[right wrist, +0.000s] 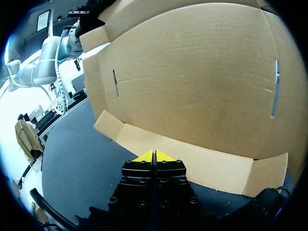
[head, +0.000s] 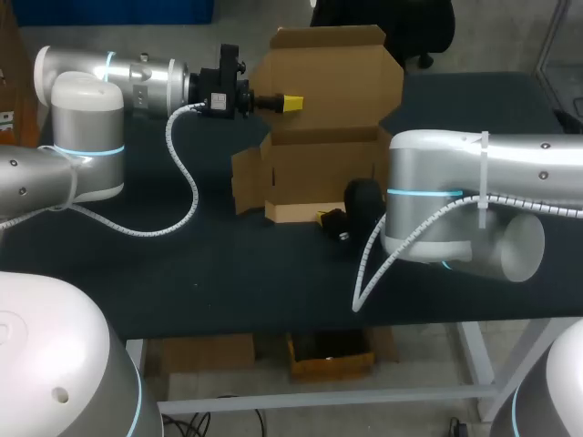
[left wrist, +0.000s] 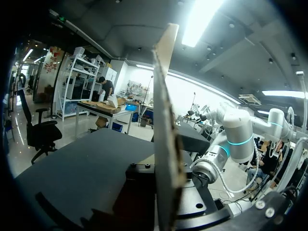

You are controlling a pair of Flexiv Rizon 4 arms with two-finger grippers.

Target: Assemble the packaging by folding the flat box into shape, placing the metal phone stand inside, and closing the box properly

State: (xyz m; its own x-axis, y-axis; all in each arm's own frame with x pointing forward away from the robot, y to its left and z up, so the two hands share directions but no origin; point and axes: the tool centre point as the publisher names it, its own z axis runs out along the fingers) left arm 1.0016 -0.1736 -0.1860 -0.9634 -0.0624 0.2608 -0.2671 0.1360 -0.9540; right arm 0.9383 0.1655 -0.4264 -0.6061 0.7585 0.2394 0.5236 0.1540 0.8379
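Box [head: 323, 155] stands half-folded at the far middle of the dark tabletop [head: 182, 273], its back panel upright and its side flaps loose, so folding is the step in hand. Your left pincer [head: 284, 103] grips the upright panel's edge. Your right pincer [right wrist: 154, 156], tips closed on nothing, sits low before the front flap. Next, you likely need the side walls raised and tucked. I cannot pick out the phone stand.

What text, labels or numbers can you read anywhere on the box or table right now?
None: there is no readable text.
Cardboard box: plain brown, with no print on any face shown in the three views.
Table: dark surface, no markings visible.
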